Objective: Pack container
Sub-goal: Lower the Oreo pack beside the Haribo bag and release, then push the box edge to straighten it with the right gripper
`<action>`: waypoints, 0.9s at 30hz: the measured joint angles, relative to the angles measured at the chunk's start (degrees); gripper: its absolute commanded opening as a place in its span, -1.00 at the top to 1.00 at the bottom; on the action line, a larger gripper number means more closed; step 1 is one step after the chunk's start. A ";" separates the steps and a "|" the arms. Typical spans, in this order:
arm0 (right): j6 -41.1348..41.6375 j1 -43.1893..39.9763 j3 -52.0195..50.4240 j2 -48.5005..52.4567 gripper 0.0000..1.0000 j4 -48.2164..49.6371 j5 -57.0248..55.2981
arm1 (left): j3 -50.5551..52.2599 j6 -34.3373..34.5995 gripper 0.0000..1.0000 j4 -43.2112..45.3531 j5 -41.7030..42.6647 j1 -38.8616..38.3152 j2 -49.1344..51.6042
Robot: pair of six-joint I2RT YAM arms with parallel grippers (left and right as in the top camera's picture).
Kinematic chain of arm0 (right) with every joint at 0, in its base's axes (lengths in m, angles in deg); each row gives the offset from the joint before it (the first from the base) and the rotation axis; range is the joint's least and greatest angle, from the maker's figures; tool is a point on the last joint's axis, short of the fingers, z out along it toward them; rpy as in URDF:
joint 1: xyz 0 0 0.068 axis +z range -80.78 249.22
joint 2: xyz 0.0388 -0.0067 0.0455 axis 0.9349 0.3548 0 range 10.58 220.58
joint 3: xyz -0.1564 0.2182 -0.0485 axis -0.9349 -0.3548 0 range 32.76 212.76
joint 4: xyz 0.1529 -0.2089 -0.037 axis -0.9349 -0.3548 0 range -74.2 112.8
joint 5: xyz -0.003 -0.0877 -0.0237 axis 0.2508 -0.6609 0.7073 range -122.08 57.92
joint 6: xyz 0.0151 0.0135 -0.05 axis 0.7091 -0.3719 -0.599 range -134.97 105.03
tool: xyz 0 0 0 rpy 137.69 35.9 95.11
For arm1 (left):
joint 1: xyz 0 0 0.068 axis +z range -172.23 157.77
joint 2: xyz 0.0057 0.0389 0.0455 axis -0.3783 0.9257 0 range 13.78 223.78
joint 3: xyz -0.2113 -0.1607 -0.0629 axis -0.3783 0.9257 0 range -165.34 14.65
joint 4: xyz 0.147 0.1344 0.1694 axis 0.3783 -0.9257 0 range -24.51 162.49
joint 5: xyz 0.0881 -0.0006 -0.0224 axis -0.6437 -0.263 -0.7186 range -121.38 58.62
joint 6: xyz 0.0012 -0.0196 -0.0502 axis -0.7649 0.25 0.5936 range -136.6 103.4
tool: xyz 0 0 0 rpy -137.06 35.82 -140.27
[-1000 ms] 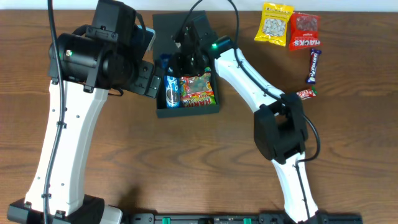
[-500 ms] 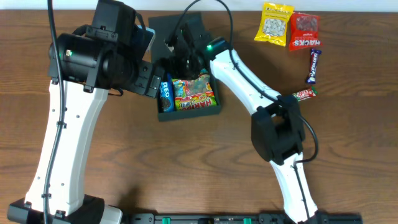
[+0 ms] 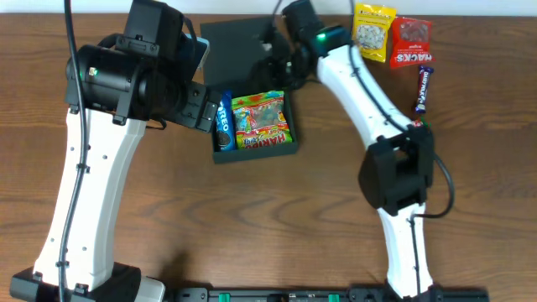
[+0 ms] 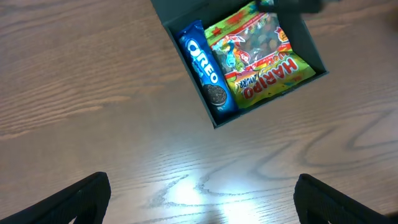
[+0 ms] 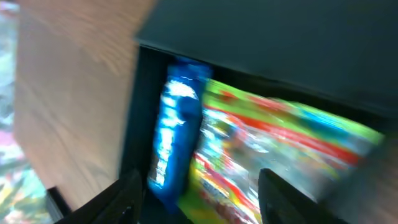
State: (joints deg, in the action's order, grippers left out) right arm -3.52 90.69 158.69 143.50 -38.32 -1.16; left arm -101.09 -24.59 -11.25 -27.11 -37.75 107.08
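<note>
The dark container [image 3: 284,153] sits open at the table's upper middle, its flap lid [image 3: 235,46] lying flat behind it. Inside lie a blue Oreo packet [image 3: 225,123] and a green Haribo bag [image 3: 260,122]; both also show in the left wrist view, the Oreo packet [image 4: 205,65] left of the Haribo bag [image 4: 258,56], and blurred in the right wrist view [image 5: 171,137]. My right gripper [image 3: 281,63] is open and empty above the box's back edge. My left gripper [image 4: 202,199] is open over bare wood just left of the container [image 4: 186,14].
At the back right lie a yellow snack bag [image 3: 372,32], a red snack bag [image 3: 409,42], a dark chocolate bar [image 3: 424,90] and a small red bar partly behind my right arm [image 3: 417,124].
My right gripper let go of the Haribo bag, which now lies in the box, and rose back toward the lid. The box shifted slightly. The left arm stayed still.
</note>
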 measured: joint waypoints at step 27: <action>-3.34 1.53 -2.12 5.33 0.97 -9.44 -22.29 | 0.00 0.00 -0.91 -0.02 0.00 0.00 -0.02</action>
State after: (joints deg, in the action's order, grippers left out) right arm -6.87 92.22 156.57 148.83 -47.76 -23.45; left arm -101.09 -24.59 -11.27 -27.11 -37.75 107.05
